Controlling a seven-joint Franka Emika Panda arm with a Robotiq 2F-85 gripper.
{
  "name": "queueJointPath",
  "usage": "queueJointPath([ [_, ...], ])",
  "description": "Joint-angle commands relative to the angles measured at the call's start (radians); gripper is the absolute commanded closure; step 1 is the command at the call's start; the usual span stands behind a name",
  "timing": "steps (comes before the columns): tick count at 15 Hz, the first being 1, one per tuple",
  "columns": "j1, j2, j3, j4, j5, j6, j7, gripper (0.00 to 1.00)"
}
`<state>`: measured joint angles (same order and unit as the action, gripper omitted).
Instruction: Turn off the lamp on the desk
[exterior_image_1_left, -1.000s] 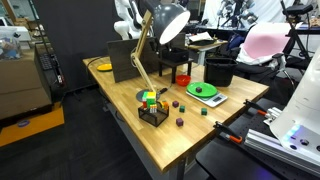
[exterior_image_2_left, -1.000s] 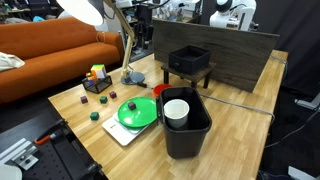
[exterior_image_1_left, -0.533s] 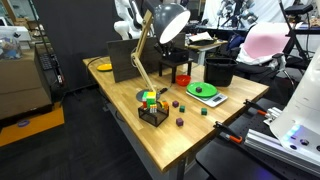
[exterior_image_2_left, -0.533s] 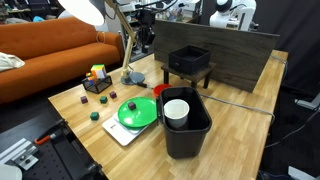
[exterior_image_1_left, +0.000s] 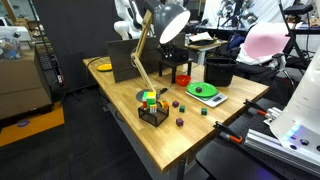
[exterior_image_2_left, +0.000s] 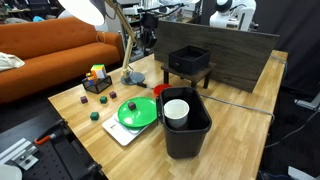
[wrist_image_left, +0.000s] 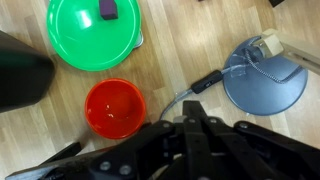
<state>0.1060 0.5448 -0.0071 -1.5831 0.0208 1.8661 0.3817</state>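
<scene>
The lamp has light wooden arms (exterior_image_1_left: 147, 55) and a grey dome shade (exterior_image_1_left: 172, 20) that looks bright white inside (exterior_image_2_left: 84, 9). Its grey round base (wrist_image_left: 264, 84) rests on the wooden desk (exterior_image_1_left: 190, 125), with a black inline switch (wrist_image_left: 206, 82) on the cord beside it. My gripper (wrist_image_left: 193, 108) hangs above the desk just short of that switch, between the red bowl (wrist_image_left: 115, 108) and the base. Its jaws are shut together with nothing between them. In an exterior view the gripper (exterior_image_2_left: 147, 38) hovers by the lamp arm.
A green plate (wrist_image_left: 94, 32) with a purple block lies beyond the red bowl. A black bin (exterior_image_2_left: 188, 130) holding a white cup (exterior_image_2_left: 176, 110), a small black stand (exterior_image_2_left: 198, 76), a block caddy (exterior_image_2_left: 97, 80) and loose cubes share the desk. A dark panel (exterior_image_2_left: 220, 50) stands at the back.
The jaws have closed from partly open to fully shut. The arm has stayed over the same spot above the cord.
</scene>
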Motion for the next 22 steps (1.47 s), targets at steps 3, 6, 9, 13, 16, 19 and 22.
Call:
queueJointPath([
  [3,-0.008,0.031,0.009,0.005,0.057,0.056,-0.013,1.00],
  [6,-0.007,0.057,0.008,0.010,0.076,0.064,-0.006,1.00],
  [9,-0.005,0.086,0.009,0.017,0.090,0.063,-0.009,1.00],
  [13,0.002,0.117,0.010,0.026,0.087,0.057,-0.012,1.00],
  [16,0.012,0.134,0.010,0.025,0.080,0.054,-0.012,1.00],
  [19,0.012,0.152,0.014,0.026,0.087,0.055,-0.014,1.00],
  [22,0.011,0.174,0.015,0.037,0.091,0.051,-0.014,1.00],
])
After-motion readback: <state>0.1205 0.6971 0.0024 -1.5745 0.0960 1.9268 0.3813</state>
